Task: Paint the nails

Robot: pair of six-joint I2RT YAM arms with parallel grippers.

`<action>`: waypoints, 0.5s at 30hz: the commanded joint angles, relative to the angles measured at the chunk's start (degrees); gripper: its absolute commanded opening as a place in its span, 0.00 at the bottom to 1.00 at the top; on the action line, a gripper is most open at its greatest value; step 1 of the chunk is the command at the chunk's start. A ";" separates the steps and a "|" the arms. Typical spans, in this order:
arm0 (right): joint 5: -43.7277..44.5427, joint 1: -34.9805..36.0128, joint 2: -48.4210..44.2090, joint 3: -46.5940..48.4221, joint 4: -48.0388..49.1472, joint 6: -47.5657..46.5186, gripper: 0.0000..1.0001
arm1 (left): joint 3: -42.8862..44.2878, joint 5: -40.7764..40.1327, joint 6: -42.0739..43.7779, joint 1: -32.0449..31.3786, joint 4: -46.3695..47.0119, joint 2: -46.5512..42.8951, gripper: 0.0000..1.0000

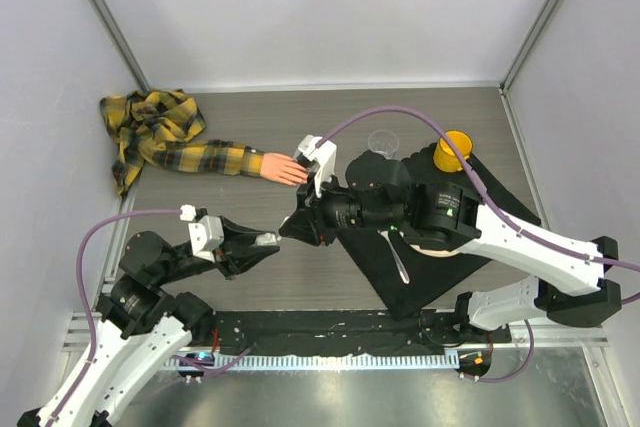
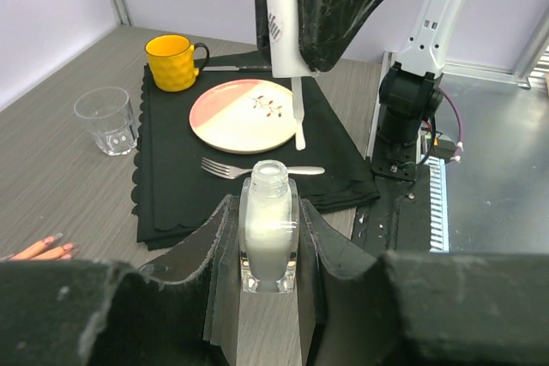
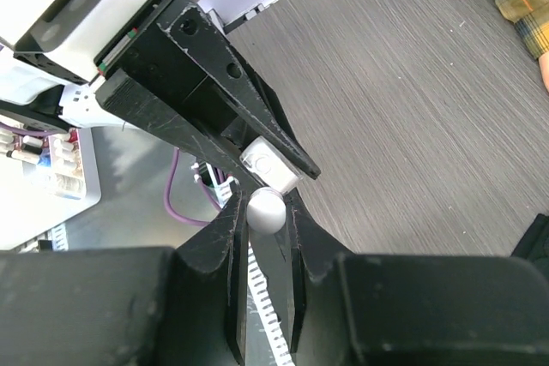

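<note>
The peach-pink mannequin hand (image 1: pixel 285 169) lies palm down, sticking out of a yellow-black plaid sleeve (image 1: pixel 170 137). Its nails (image 2: pixel 50 241) show at the lower left edge of the left wrist view. My left gripper (image 1: pixel 265 240) is shut on a small clear bottle (image 2: pixel 268 233) of whitish polish, upright with its neck uncapped. Just above it, my right gripper (image 1: pixel 298 225) is shut on the white cap (image 2: pixel 286 27), and the brush (image 2: pixel 298 117) hangs down from it. From the right wrist view the cap's round top (image 3: pixel 266 209) sits between the jaws, over the bottle (image 3: pixel 273 165).
A black placemat (image 2: pixel 163 186) at the right carries a pink-and-cream plate (image 2: pixel 244 115), a fork (image 2: pixel 249 168) and a yellow mug (image 1: pixel 452 150). A clear glass (image 1: pixel 383 143) stands beside the mat. The right arm covers most of the mat from above.
</note>
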 commanded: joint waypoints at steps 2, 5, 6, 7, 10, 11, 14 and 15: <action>0.90 0.59 -0.43 2.93 1.98 -0.70 0.00 | 0.48 -1.03 0.24 0.03 1.37 0.21 0.00; 1.78 0.59 0.71 3.63 1.98 -1.05 0.01 | 0.48 -0.86 0.24 0.03 1.20 0.21 0.00; 1.78 0.59 1.06 3.98 1.98 -1.14 0.00 | 0.48 -0.86 0.16 0.03 1.28 0.04 0.00; 1.78 0.59 1.24 4.07 2.06 -1.31 0.00 | 0.48 -0.95 0.07 0.03 1.28 0.04 0.00; 3.61 0.59 1.59 4.51 2.24 -1.58 0.01 | 0.40 -0.95 0.16 0.03 1.28 0.12 0.00; 3.71 0.59 1.85 4.60 2.33 -1.67 0.01 | 0.48 -0.95 0.07 0.03 1.28 0.13 0.00; 3.63 0.59 2.29 5.21 2.33 -1.67 0.00 | 0.48 -0.95 0.07 0.03 1.28 0.13 0.00; 3.63 0.59 2.47 5.47 2.24 -1.84 0.00 | 0.48 -0.95 0.07 0.03 1.28 0.13 0.00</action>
